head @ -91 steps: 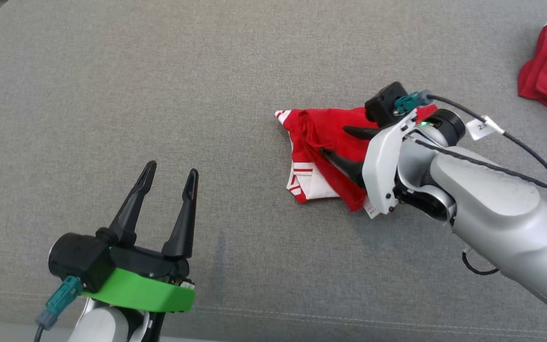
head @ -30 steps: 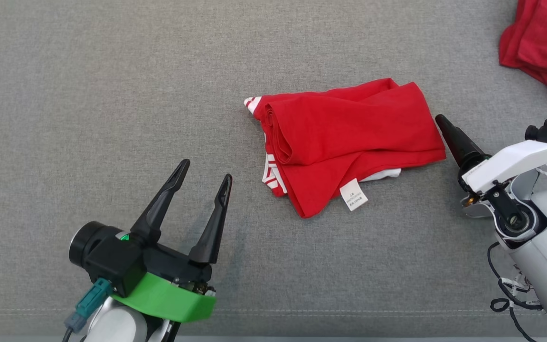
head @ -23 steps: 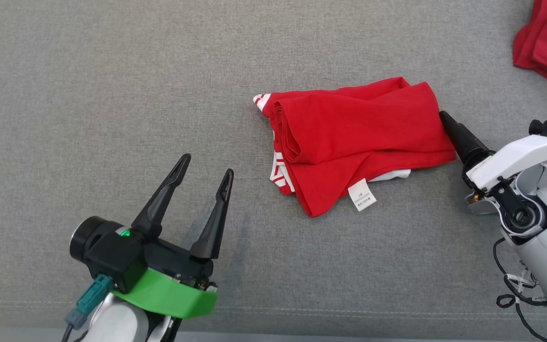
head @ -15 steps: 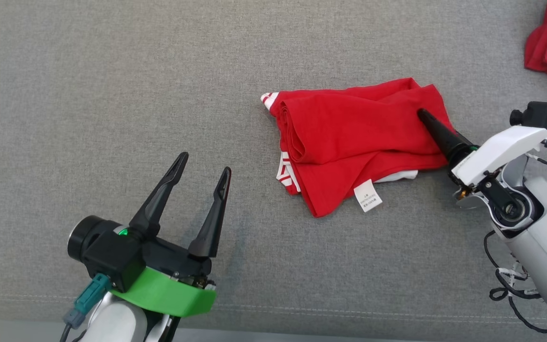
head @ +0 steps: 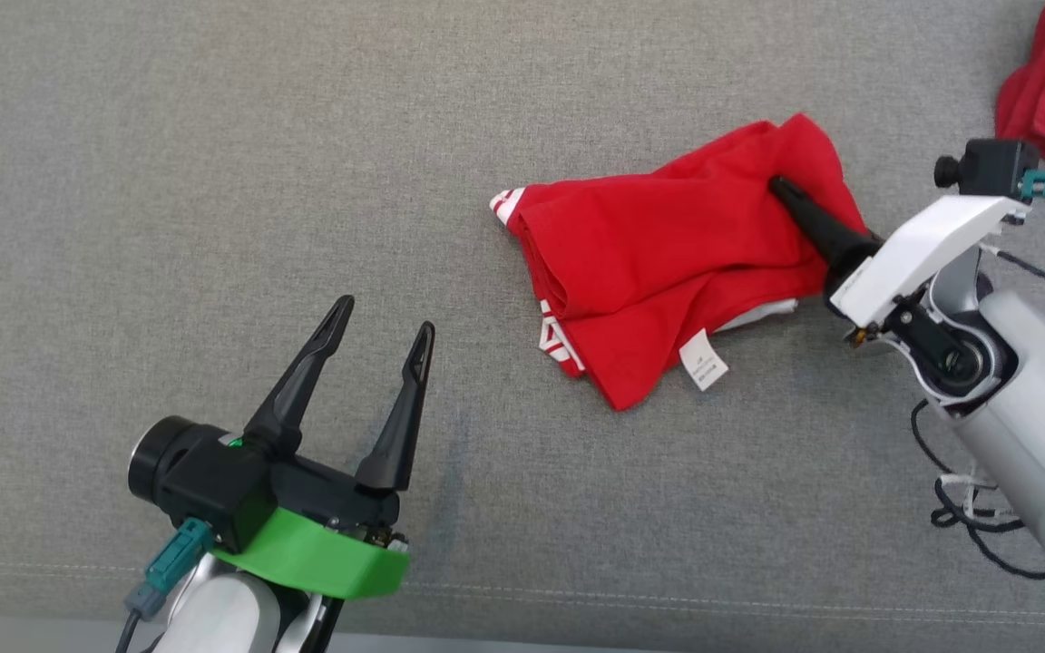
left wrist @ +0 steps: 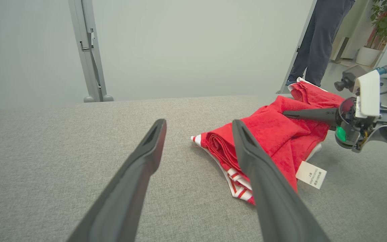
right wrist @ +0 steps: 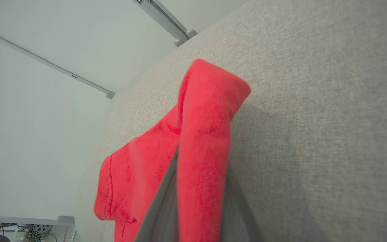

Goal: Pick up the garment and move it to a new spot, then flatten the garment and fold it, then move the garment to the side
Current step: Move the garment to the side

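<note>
garment [head: 668,263] pinched between right fingers [head: 813,227], far from left fingers [head: 305,381]

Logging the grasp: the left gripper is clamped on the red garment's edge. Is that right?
No. The right gripper is clamped on the edge of the red garment, cloth pinched between its fingers in the right wrist view. The left gripper is open, apart from it.
</note>
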You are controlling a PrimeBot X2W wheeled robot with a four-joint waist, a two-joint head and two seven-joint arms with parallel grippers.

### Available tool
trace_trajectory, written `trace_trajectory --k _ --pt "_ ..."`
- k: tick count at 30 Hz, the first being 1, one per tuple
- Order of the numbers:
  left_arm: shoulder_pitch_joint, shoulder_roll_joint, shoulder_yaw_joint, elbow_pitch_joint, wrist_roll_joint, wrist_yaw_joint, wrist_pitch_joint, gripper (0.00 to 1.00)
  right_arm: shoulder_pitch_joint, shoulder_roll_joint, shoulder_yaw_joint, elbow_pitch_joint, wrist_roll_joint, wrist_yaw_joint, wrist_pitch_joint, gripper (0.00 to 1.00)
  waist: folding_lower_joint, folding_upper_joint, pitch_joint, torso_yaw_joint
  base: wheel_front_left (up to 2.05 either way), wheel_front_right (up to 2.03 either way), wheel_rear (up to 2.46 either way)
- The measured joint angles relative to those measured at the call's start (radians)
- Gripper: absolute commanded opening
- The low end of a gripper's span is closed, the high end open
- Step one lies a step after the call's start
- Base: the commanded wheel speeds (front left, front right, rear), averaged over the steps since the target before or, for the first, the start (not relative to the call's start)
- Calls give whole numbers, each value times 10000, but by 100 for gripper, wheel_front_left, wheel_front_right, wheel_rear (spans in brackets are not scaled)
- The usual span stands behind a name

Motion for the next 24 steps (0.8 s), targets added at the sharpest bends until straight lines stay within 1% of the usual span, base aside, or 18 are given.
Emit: trace_trajectory --k 3,6,9,12,15,19,22,24 --pt "1 -23 -6 88 0 -2 -6 100 -510 -282 82 -368 -314 17 58 0 0 0 -172 -38 0 0 0" --pt "8 -109 -17 230 -33 -2 -31 100 -975 -468 -15 -752 -305 58 188 0 0 0 -375 -74 0 0 0" --pt "40 -184 -29 328 -59 -4 -31 100 -1243 -905 485 -748 -957 58 650 0 0 0 -599 -112 0 0 0" --pt "59 -253 -109 387 -75 -15 -31 100 -1237 -957 61 -972 -278 58 723 0 0 0 -828 -143 0 0 0" --pt "203 -257 -38 405 -148 -13 -38 100 -1508 -1126 182 -1193 -596 58 953 0 0 0 -1037 -185 0 0 0" --pt "364 -257 -50 408 -148 -13 -75 100 -1610 -1507 146 -1241 -600 52 1218 0 0 0 -1232 -288 0 0 0" --pt "457 -255 -12 339 -148 -10 -75 100 -1639 -1609 15 -1344 -596 -63 1342 0 0 0 -1282 -401 0 0 0" --pt "479 -244 -4 297 -148 -8 -75 100 -1738 -1662 -138 -1398 -571 -224 1361 0 0 0 -1281 -480 0 0 0"
